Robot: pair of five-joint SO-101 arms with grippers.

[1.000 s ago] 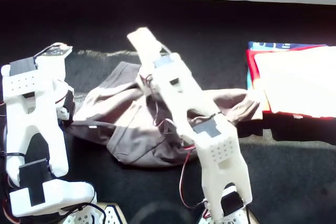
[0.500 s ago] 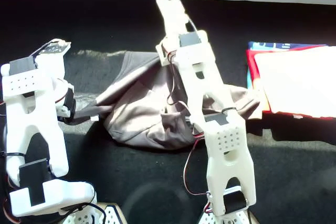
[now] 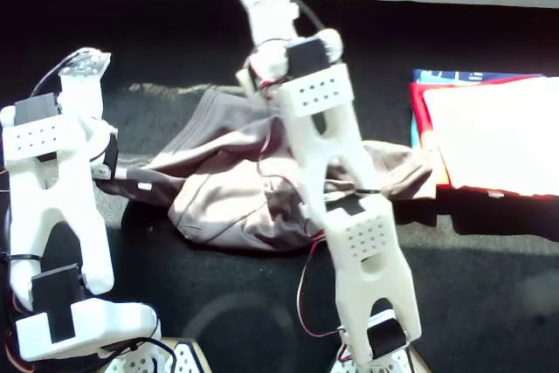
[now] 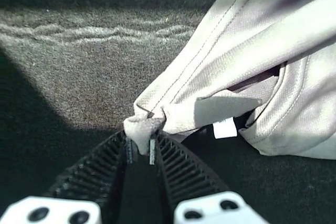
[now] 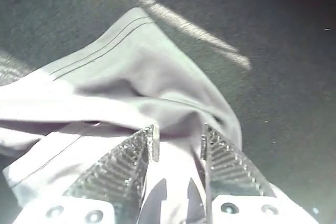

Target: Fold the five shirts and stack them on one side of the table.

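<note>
While only the left arm holds the shirt point(image 3: 223, 194) at mid-table, the high view tells me to grip it with the right too, draw the two held points apart evenly and lay it flat before folding. The stack point(image 3: 493, 133) sits at the right edge, and the right arm hides part of the cloth. On the left wrist, my left gripper point(image 4: 139, 150) is clenched on a bunched hem corner, so I should pull gently. On the right wrist, the right gripper point(image 5: 177, 141) is part open over a thick fold. I can't make out which part of the shirt it is.
</note>
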